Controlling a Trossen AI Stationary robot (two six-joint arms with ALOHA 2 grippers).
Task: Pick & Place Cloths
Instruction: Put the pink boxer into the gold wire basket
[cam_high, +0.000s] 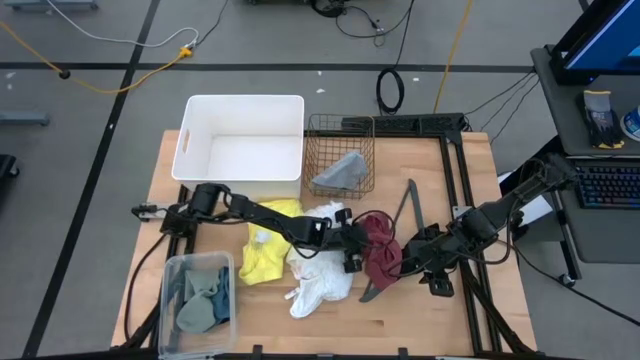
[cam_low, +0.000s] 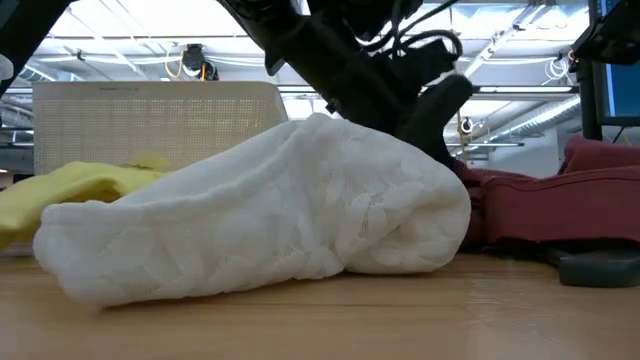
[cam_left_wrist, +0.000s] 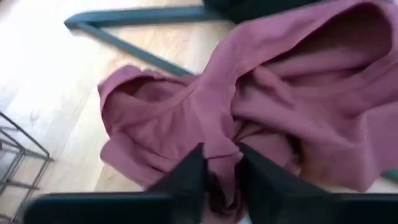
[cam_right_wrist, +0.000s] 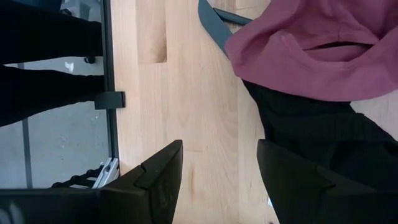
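Observation:
A maroon cloth (cam_high: 381, 253) lies crumpled at the table's middle, partly over a black cloth (cam_right_wrist: 311, 134). Left of it lie a white cloth (cam_high: 318, 270) and a yellow cloth (cam_high: 265, 250). My left gripper (cam_high: 357, 256) reaches across those two and is shut on the maroon cloth's left side. My right gripper (cam_high: 416, 266) is open just right of the maroon cloth, its fingers (cam_right_wrist: 158, 168) over bare wood beside the black cloth. A grey cloth (cam_high: 340, 172) sits in the wire basket. Teal and sage cloths (cam_high: 200, 298) lie in a clear tub. My left gripper (cam_left_wrist: 221, 152) pinches a raised fold of the maroon cloth (cam_left_wrist: 219, 180) between its two fingers, on the side nearest the white cloth. The fingers come slanting down from the table's left. The cloth lies slack on the table.
A white bin (cam_high: 240, 145) stands at the far left, with the wire basket (cam_high: 340, 135) beside it. A grey clothes hanger lies partly under the maroon cloth. The clear tub (cam_high: 170, 300) is at the near left corner. A black frame (cam_high: 470, 200) runs along the right side.

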